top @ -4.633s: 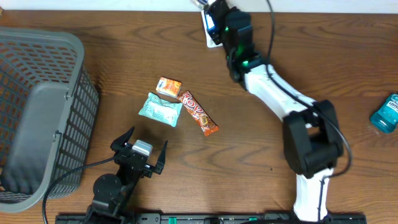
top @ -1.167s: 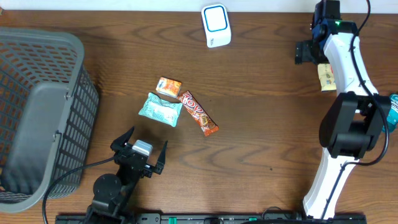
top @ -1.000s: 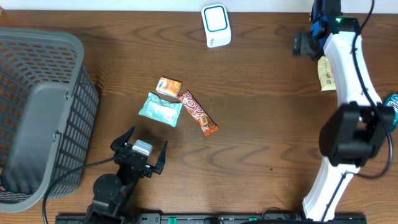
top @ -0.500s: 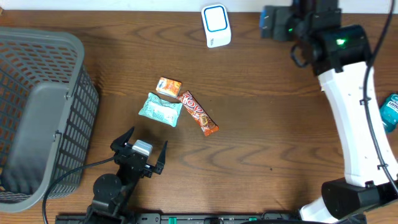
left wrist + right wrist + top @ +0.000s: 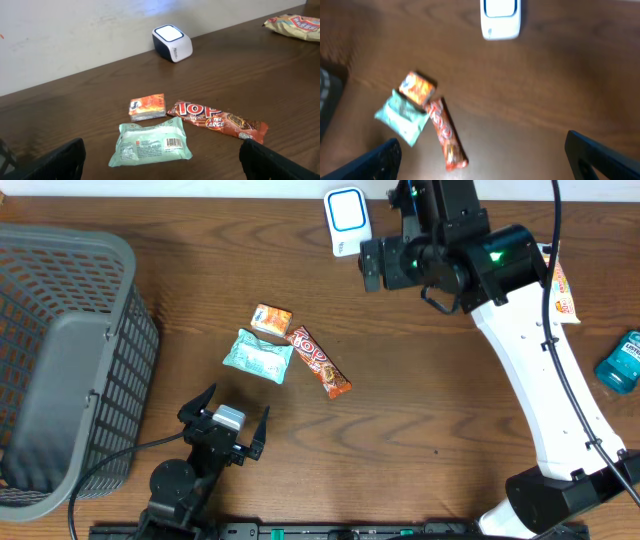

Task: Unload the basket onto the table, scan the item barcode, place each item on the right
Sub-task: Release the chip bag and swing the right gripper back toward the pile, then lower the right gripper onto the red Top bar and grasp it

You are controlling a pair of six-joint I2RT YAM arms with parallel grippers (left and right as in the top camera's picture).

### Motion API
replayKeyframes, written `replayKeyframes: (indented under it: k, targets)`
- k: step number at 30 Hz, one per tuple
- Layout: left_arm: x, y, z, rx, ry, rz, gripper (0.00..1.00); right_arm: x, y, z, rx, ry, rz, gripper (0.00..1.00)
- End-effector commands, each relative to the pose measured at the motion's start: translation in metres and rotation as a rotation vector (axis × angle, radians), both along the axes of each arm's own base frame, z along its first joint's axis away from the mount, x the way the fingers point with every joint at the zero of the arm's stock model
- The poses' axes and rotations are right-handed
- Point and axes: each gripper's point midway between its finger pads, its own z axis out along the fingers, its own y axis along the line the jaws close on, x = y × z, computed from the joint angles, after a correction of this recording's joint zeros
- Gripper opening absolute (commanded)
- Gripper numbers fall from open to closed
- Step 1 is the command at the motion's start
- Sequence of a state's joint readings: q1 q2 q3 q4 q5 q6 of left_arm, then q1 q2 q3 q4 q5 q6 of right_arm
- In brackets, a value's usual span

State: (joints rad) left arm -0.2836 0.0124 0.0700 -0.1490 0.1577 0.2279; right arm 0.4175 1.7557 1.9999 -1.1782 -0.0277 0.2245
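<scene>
A white scanner (image 5: 347, 220) with a blue ring stands at the table's far edge. It also shows in the left wrist view (image 5: 172, 43) and the right wrist view (image 5: 501, 19). Mid-table lie three items: a small orange pack (image 5: 272, 319), a mint-green pack (image 5: 258, 355) with its barcode facing up (image 5: 173, 143), and a red Top bar (image 5: 320, 362). My right gripper (image 5: 375, 265) hangs open and empty just right of the scanner, above the table. My left gripper (image 5: 225, 423) rests open near the front edge, facing the green pack.
A grey mesh basket (image 5: 60, 370) fills the left side. A yellow snack bag (image 5: 560, 285) lies at the far right, partly behind my right arm. A teal bottle (image 5: 620, 362) sits at the right edge.
My right arm has swung from the far right, beside the yellow bag, leftward to just right of the scanner, and its gripper has opened. The left arm and the three items have not moved.
</scene>
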Motion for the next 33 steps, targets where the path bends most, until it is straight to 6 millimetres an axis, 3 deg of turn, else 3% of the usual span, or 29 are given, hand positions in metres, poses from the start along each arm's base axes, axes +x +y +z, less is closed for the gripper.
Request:
replayKeyframes:
  k: [1,11,19,26,30,33]
  targets:
    - [-0.002,-0.002,-0.013,-0.001,0.043,-0.007,0.98,-0.010,0.001,-0.007,0.020,0.058,-0.034,0.99]
    - [-0.002,-0.002,-0.013,-0.001,0.043,-0.007,0.98,-0.028,0.013,-0.045,0.015,0.178,-0.074,0.99]
    - [-0.002,-0.002,-0.013,-0.001,0.043,-0.007,0.98,-0.037,0.047,-0.106,0.042,0.230,0.017,0.99]
    - [-0.002,-0.002,-0.013,-0.001,0.043,-0.007,0.98,-0.046,0.084,-0.160,0.001,0.129,0.268,0.99]
    - [-0.002,-0.002,-0.013,-0.001,0.043,-0.007,0.98,-0.050,0.105,-0.179,-0.027,0.029,0.404,0.99]
    - [-0.002,-0.002,-0.013,-0.001,0.043,-0.007,0.98,-0.041,0.111,-0.192,-0.065,-0.073,0.407,0.99]
